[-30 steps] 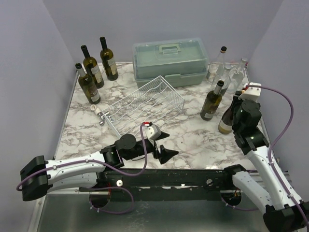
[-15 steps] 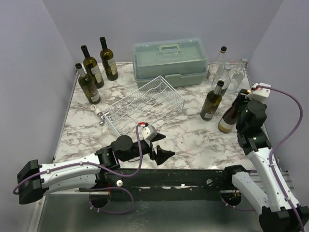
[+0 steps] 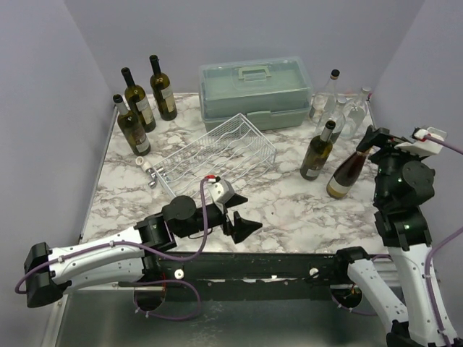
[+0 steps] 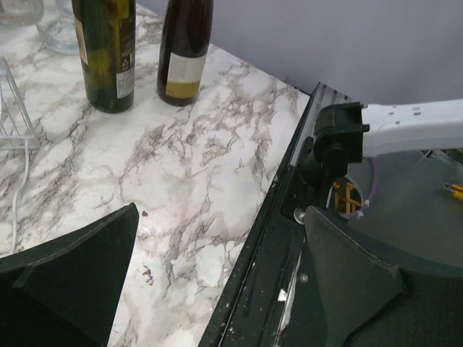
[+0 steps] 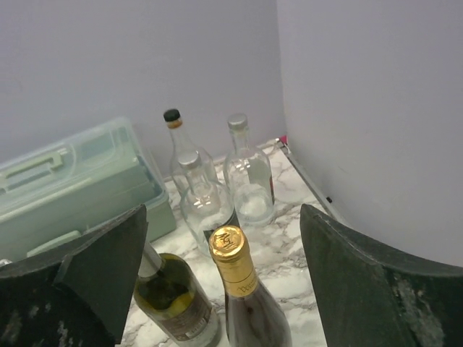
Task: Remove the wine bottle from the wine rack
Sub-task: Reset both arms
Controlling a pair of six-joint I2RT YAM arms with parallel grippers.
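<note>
Wine bottle (image 3: 344,175) stands on the marble table (image 3: 289,206) near its right edge, just beside a green bottle (image 3: 317,153) and well apart from the wine rack (image 3: 217,152). Only the right wrist view shows us the right gripper (image 5: 223,217) spread, with the gold cap below its fingers and clear of both. Our left gripper (image 3: 242,215) hangs spread over the near edge.

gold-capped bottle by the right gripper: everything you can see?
The gold-capped bottle is dark brown glass, gold foil over cap and neck, pale label low on the body. It stands on the marble table, off the wire rack, right of a green bottle without touching it, leaning rightward in the top view. The right gripper has open fingers above its neck, clear of it.
</note>
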